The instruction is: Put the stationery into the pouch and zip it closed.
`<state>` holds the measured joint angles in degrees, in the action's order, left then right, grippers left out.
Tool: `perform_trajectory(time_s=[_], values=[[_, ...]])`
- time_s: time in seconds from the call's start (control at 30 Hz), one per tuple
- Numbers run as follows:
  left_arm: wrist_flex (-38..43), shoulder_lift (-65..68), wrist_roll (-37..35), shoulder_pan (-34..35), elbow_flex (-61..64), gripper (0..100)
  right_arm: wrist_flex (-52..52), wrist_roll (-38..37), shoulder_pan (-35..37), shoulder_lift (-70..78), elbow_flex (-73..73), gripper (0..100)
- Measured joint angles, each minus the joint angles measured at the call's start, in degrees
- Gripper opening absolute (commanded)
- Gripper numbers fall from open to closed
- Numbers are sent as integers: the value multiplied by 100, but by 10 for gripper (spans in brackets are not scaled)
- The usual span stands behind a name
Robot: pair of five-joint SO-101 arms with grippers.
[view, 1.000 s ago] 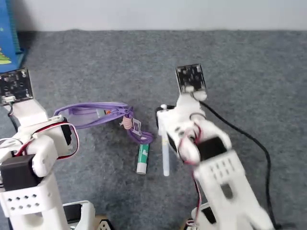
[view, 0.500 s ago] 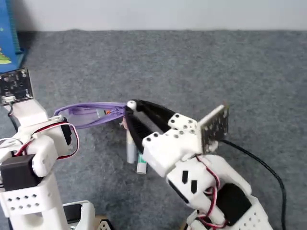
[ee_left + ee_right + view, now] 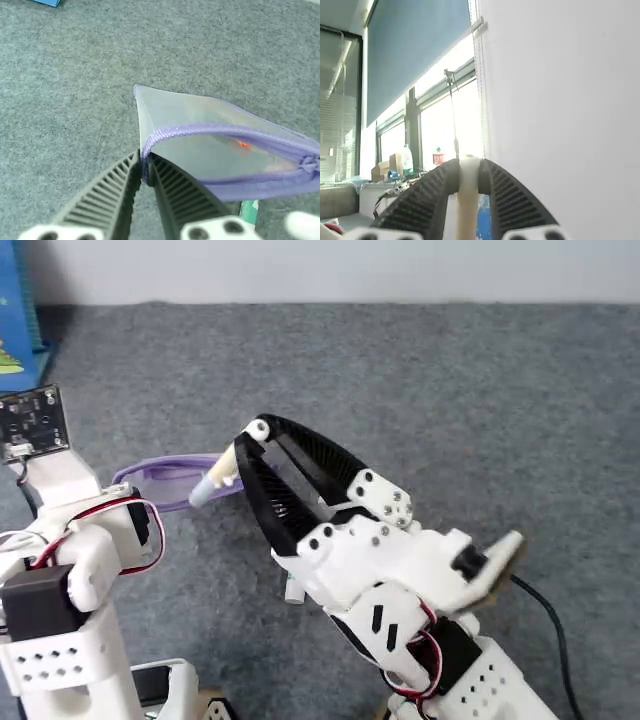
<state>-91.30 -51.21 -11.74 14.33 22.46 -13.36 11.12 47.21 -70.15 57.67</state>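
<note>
Here, left gripper (image 3: 145, 163) pinching pouch (image 3: 200, 120) corner, right gripper (image 3: 248, 445) clamping white pen (image 3: 213, 485)

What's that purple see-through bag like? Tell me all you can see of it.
The pouch is clear, soft-looking plastic edged with a purple zipper, its slider at the end away from the left hand, which pinches the other end. It is held up over grey carpet with its mouth gaping. Something with an orange mark shows through the plastic.

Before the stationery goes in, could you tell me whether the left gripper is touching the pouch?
Touching. The left wrist view shows the left gripper pinching the pouch at its purple zipper end.
</note>
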Motion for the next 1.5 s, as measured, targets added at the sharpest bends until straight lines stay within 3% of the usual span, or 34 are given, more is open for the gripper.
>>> perform_trajectory(time_s=[0.37, 0.67, 0.73, 0.87, 1.13, 1.33, 1.5], values=[[0, 0, 0, 9, 0, 11, -1538, 0, -290, 1855, 9, 8], [0, 0, 0, 0, 0, 11, -1934, 0, -308, 2690, 431, 16], [0, 0, 0, 0, 0, 11, -1793, 0, -308, 2699, 536, 72], [0, 9, 0, -9, 0, 11, -1257, 0, -202, 2690, 686, 230], [0, 44, 0, 0, 0, 11, 527, 44, 79, 1424, 695, 186], [0, 44, 0, 0, 0, 11, 3007, 1187, -1011, 563, 0, 187], [0, 44, 0, 0, 0, 11, 4818, 1530, -1732, 738, -457, 184]])
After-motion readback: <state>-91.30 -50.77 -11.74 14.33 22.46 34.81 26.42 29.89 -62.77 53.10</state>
